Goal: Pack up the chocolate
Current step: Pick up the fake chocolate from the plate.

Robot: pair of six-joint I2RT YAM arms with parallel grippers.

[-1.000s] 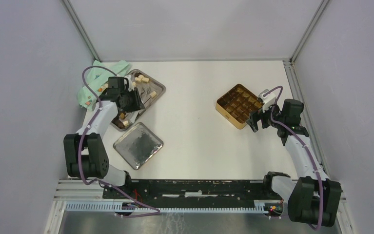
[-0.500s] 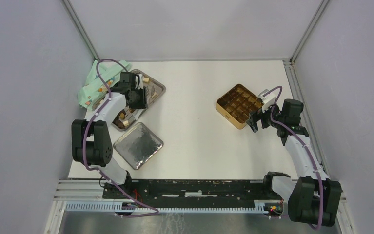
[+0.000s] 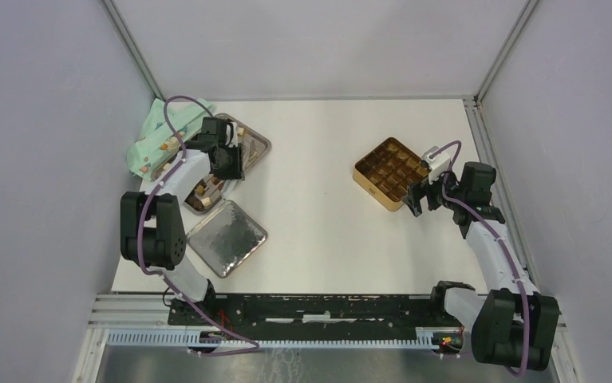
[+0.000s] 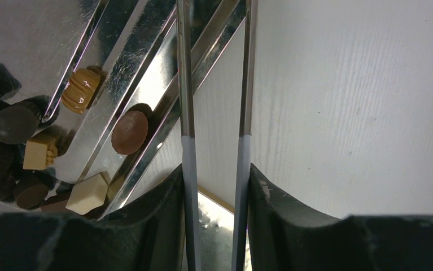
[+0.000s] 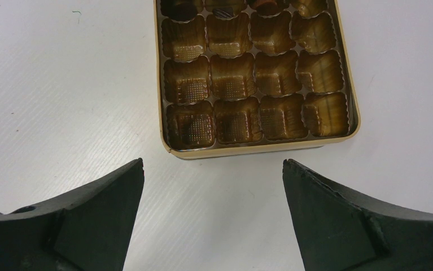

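The chocolate (image 4: pixel 129 131) is seen as small brown, dark and cream pieces, laid in the shiny tray (image 3: pixel 256 146) at the far left. The left gripper (image 4: pixel 214 62) is placed over the rim of this tray. Its two thin blades are parted by a narrow gap and nothing is caught between them. The gold tin (image 5: pixel 259 151) is set well apart, at the right. Near it the right gripper (image 5: pixel 213 165) is spread wide, and nothing is held.
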